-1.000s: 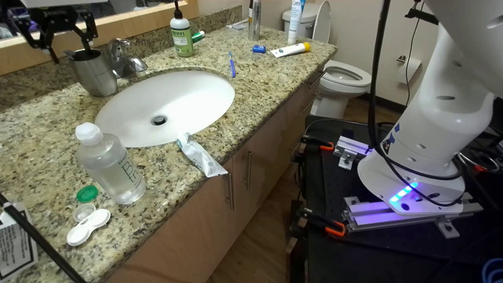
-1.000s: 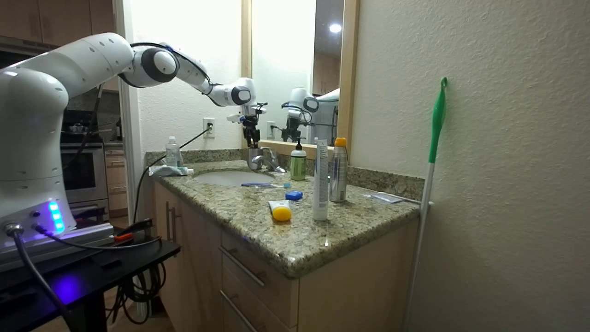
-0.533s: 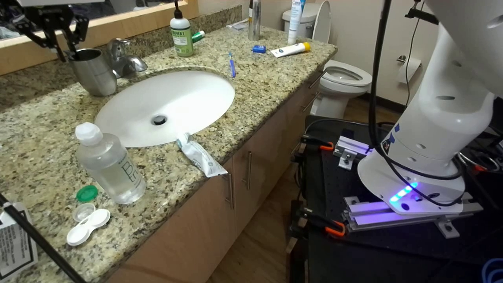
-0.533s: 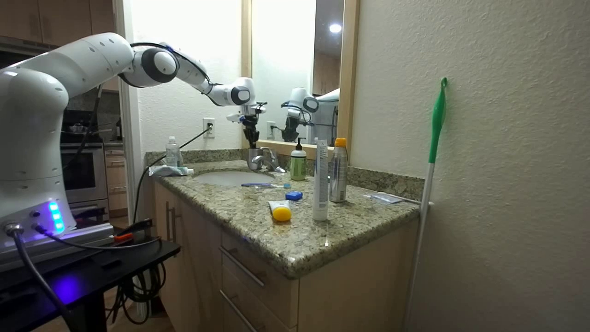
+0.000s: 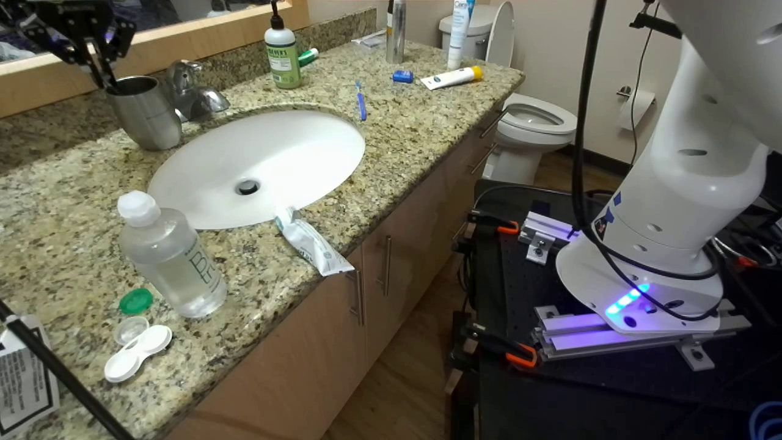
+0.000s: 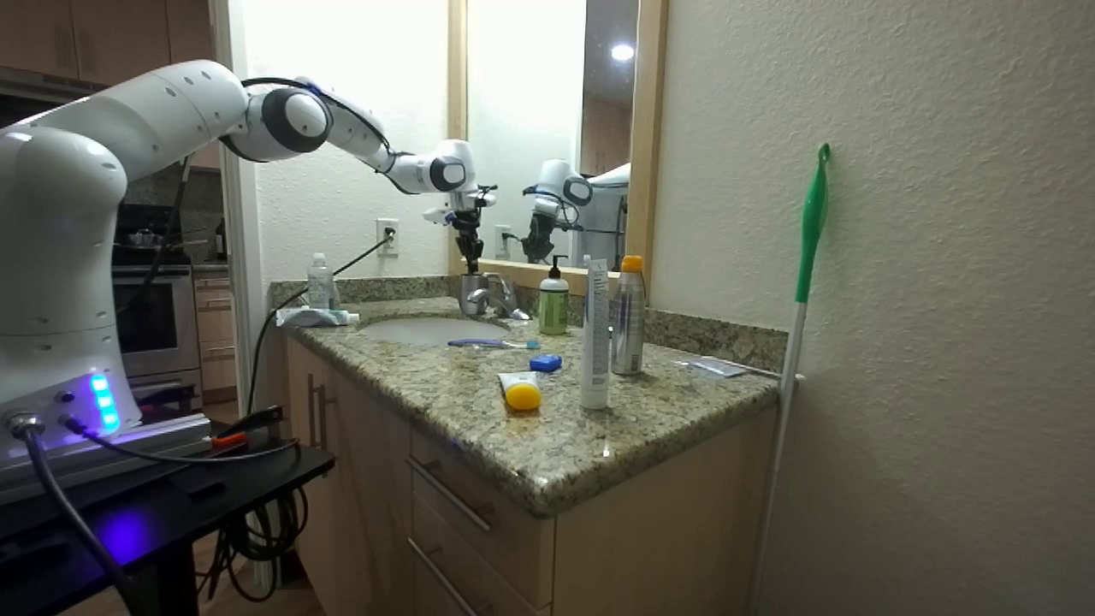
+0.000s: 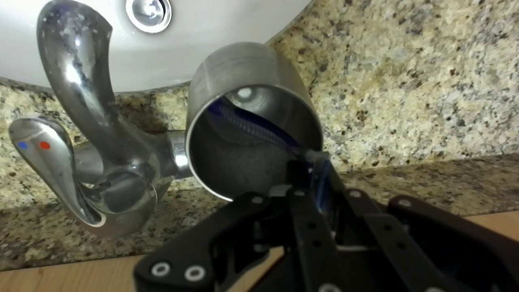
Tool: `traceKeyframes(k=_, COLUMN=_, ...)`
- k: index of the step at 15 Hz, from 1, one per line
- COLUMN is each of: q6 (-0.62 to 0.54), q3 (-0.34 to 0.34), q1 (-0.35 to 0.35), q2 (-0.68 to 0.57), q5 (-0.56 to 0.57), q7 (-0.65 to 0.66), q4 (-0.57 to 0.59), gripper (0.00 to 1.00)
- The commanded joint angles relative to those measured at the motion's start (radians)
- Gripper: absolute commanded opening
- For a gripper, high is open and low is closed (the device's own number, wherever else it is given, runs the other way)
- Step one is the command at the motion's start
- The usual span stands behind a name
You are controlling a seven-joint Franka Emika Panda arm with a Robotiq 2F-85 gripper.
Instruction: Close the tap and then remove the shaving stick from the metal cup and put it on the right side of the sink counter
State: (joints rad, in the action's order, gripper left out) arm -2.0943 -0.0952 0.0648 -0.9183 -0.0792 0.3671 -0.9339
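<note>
While one robot arm [image 6: 282, 120] reaches over one speckled stone sink counter [image 6: 479, 411], its single gripper [image 7: 314, 172] is at the rim of one metal cup [image 5: 146, 116], fingers pressed together around the upper end of one blue shaving stick [image 7: 261, 126]. From that pinch the shaving stick slants down into the cup, so its ribbed part lies below the fingertips, leaning inside; its lowest end is dim in the wrist view. The cup stands on the counter just left of one chrome tap [image 5: 195, 98] in an exterior view, along the far edge of one white oval sink [image 5: 293, 146].

Right of the sink, in both exterior views, are one soap bottle [image 5: 283, 58], one toothbrush [image 5: 361, 105], one small blue box [image 5: 402, 76], one spray can [image 6: 629, 329], one upright tube [image 6: 595, 342] and one yellow-capped tube [image 5: 452, 78] lying flat. On the sink's near side, in an exterior view, one crumpled tube [image 5: 313, 246] lies with its cap end at the sink's edge. Nearer and farther left are one clear bottle [image 5: 174, 263], one green lid [image 5: 135, 301] and one white lens case [image 5: 142, 351] with two round ends. One mirror [image 6: 526, 103] behind the tap reflects the arm. One toilet [image 5: 525, 142] stands past the counter's far end.
</note>
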Motion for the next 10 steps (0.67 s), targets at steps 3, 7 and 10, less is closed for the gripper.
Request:
traceKeyframes(k=3, q6=-0.047, q3=0.019, q1=0.011, q2=0.067, q5=-0.028, q7=-0.013, q4=-0.052, gripper=0.03)
traceKeyframes(k=7, q6=-0.165, q3=0.070, q1=0.035, q2=0.149, q5=-0.100, q7=-0.092, q4=-0.111, gripper=0.03)
traceKeyframes(k=10, q6=-0.288, q3=0.126, q1=0.072, q2=0.233, q5=-0.193, q7=-0.213, q4=-0.197, gripper=0.03)
